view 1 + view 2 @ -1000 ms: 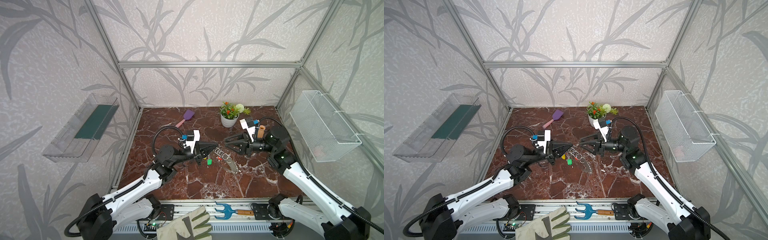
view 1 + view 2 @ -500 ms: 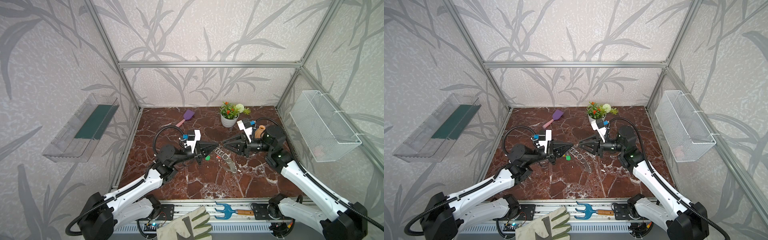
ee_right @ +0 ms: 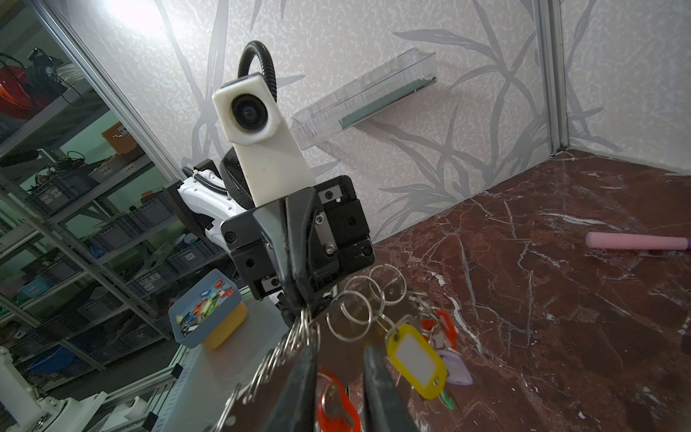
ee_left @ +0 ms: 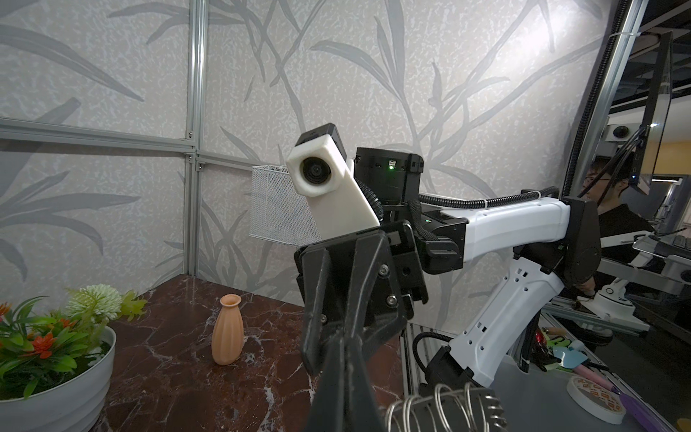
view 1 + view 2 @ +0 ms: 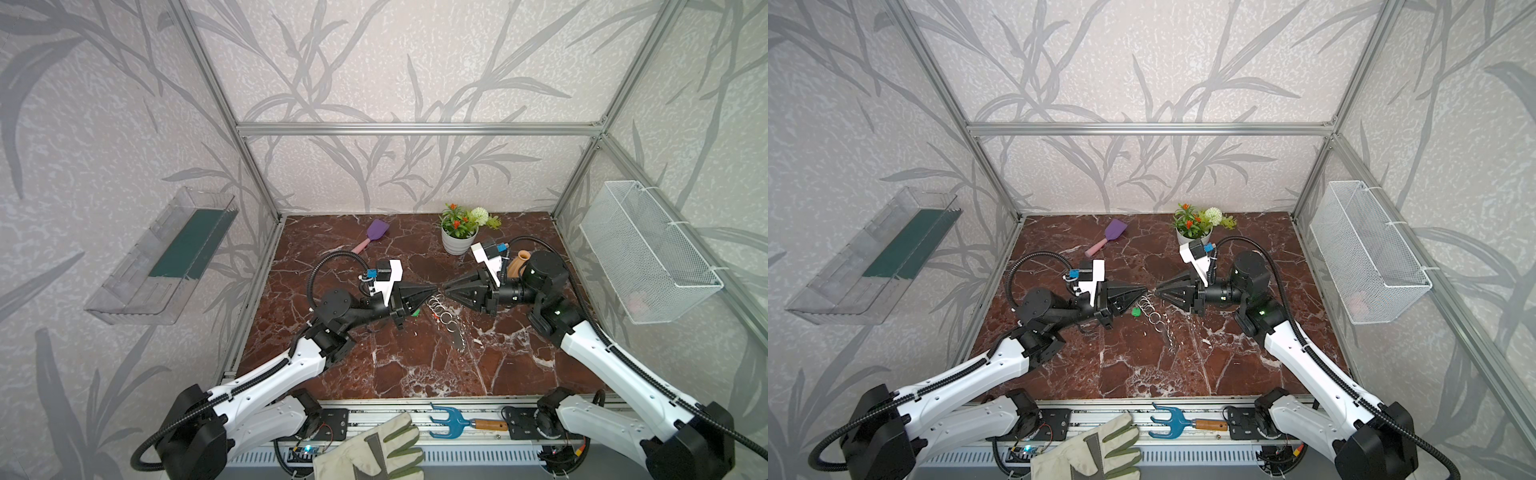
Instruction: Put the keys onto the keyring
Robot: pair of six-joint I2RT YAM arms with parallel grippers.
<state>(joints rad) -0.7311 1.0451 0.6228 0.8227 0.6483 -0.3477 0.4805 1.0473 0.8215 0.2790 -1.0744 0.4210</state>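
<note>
The left gripper point(image 5: 434, 289) is clamped shut on the upper end of the keyring point(image 5: 447, 318), which hangs in the air above the red marble table point(image 5: 415, 374). The right gripper point(image 5: 445, 288) meets it tip to tip, fingers point(image 3: 381, 389) slightly apart; whether they grip cannot be told. Yellow, red and lilac keys point(image 3: 415, 361) hang among the rings, and a green key point(image 5: 1135, 311) shows just beside the left gripper. Both arms reach in high and level. Leaf-patterned walls enclose the table.

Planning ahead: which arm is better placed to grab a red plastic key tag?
Right, likely: the right gripper is open, a red plastic key tag between its fingers; the left gripper is shut on the grey ring-fringed keyring.
</note>
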